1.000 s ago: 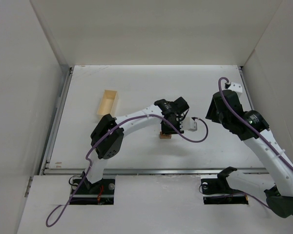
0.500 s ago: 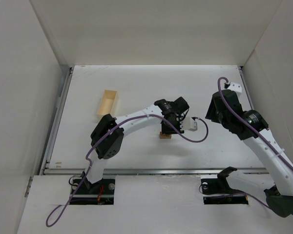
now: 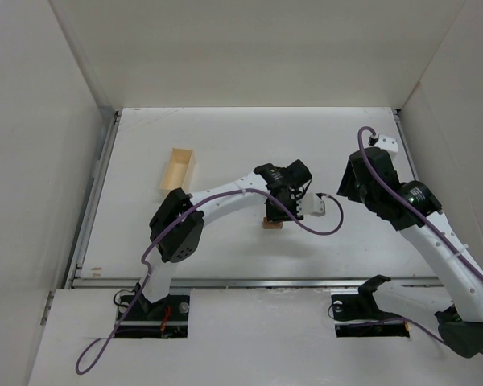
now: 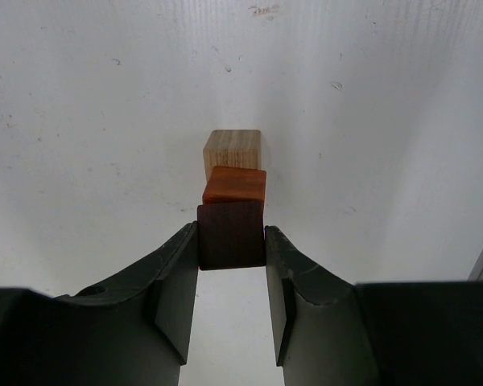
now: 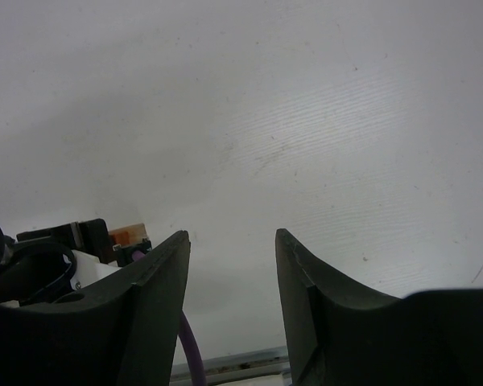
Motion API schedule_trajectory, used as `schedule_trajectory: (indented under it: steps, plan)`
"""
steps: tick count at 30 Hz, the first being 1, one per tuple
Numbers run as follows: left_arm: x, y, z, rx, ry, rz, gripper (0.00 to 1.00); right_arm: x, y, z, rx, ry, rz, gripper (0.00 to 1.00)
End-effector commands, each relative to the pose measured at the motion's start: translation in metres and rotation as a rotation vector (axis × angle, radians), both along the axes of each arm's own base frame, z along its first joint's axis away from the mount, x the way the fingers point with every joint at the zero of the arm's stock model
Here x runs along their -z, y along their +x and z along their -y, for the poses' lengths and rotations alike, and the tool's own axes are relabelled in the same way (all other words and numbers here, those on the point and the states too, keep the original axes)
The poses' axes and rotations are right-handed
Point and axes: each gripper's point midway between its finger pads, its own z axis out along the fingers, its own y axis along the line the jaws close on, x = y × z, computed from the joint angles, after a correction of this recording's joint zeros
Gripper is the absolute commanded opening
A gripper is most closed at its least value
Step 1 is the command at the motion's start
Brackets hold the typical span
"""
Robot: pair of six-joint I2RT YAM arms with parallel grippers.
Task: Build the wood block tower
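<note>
Squareness matters: left pincer [image 4: 232,236], pinching the dark cube [image 4: 231,225] atop the orange cube [image 4: 235,186] and tan block [image 4: 233,149], should part evenly, then lift straight; right pincer [image 5: 231,236] hangs spread, empty.

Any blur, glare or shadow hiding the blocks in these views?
Left wrist: sharp, evenly lit, the dark block and stack under it clear, soft shadow. Top external: no glare, but the left arm covers most of the stack. Right wrist: hazy table, right claw a dark silhouette.

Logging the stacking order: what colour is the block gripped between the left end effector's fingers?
It's a dark brown block, seen best in the left wrist view.
</note>
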Motion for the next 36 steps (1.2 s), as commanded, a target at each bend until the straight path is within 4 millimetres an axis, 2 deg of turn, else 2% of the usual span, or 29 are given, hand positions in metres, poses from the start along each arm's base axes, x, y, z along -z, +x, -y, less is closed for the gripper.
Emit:
schedule_trajectory:
  steps: [1, 7, 12, 15, 17, 22, 36]
  plan:
    - [-0.004, -0.003, -0.003, 0.02, 0.003, -0.018, 0.24, -0.006, 0.006, -0.004, -0.001, 0.024, 0.04, 0.53]
    - [-0.009, -0.002, -0.001, 0.02, -0.003, -0.014, 0.3, -0.005, 0.009, -0.007, -0.013, 0.022, 0.036, 0.53]
    - [-0.009, -0.001, -0.002, 0.017, 0.002, -0.007, 0.43, -0.005, 0.009, -0.007, -0.013, 0.022, 0.036, 0.53]
    - [-0.009, -0.001, -0.002, 0.017, 0.002, -0.007, 0.47, -0.005, 0.009, -0.007, -0.013, 0.022, 0.036, 0.53]
    - [-0.009, 0.0, 0.0, 0.017, -0.006, -0.002, 0.52, -0.001, 0.008, -0.006, -0.013, 0.017, 0.028, 0.53]
    - [-0.009, 0.002, -0.001, 0.014, -0.001, 0.006, 0.56, -0.001, 0.008, -0.006, -0.013, 0.017, 0.028, 0.53]
    - [-0.014, 0.013, -0.003, -0.027, -0.006, 0.048, 0.56, -0.004, 0.007, -0.006, -0.013, 0.022, 0.036, 0.53]
